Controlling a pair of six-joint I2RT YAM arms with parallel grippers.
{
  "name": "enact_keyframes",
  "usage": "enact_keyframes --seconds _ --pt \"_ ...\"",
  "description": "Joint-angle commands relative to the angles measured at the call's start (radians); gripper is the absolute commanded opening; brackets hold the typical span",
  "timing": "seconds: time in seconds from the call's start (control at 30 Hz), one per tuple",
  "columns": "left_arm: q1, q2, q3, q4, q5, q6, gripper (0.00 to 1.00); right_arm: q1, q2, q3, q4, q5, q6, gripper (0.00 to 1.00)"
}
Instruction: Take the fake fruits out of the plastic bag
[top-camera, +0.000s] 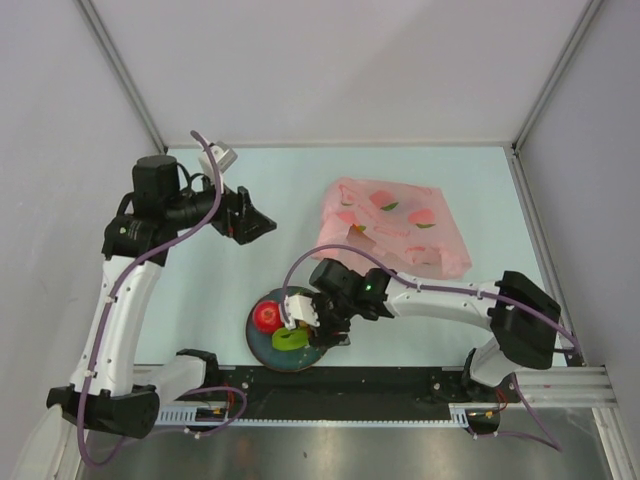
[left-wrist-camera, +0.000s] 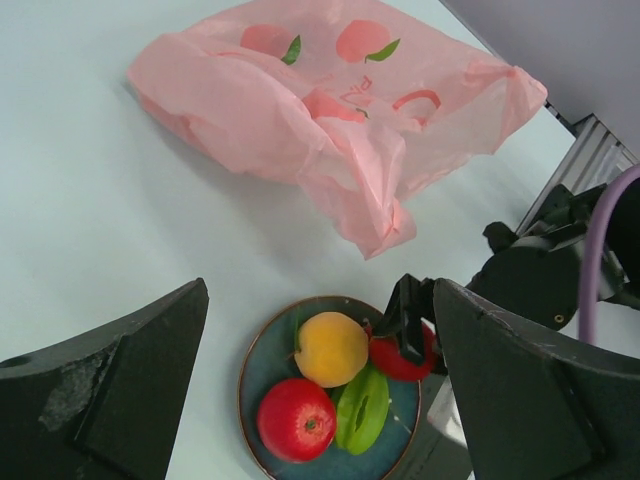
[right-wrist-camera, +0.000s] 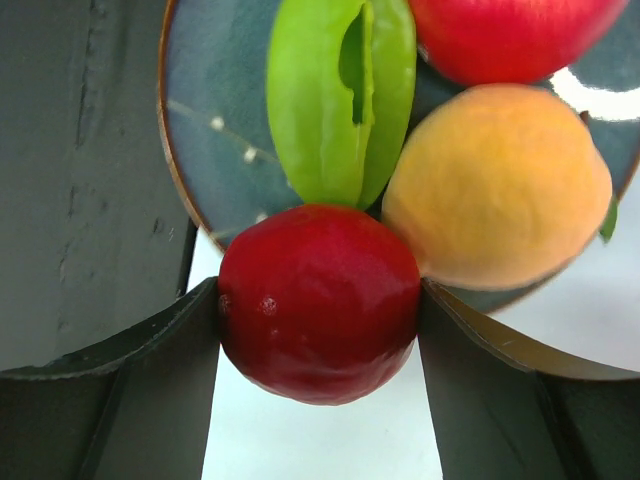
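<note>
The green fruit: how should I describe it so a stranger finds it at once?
Find the pink plastic bag; below it in the picture lies a dark round plate. The green fruit rests on it, beside a red apple and a yellow-orange fruit. It alone is green and long, not round.

The left gripper (top-camera: 262, 226) is held raised, its jaws spread wide. The right arm (top-camera: 440, 295) is stretched low, and a red fruit (right-wrist-camera: 318, 302) is clamped between the right gripper (top-camera: 330, 325) fingers.

Fruits (left-wrist-camera: 333, 348) on plate (left-wrist-camera: 268, 345); bag (left-wrist-camera: 330, 110) behind, rightward.
</note>
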Motion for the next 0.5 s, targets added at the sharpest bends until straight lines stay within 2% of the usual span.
enact_keyframes --seconds 0.0,0.4,0.47 --pt "0.014 -0.01 0.012 0.04 0.046 -0.009 1.0 0.0 0.033 0.008 0.101 0.037 0.006 0.52" --pt "0.014 0.044 -0.005 0.091 0.095 -0.039 1.0 -0.003 0.091 0.008 0.151 0.092 -0.036 0.64" --pt "0.014 0.045 -0.012 0.101 0.095 -0.042 1.0 0.0 0.099 0.008 0.167 0.107 -0.031 0.72"
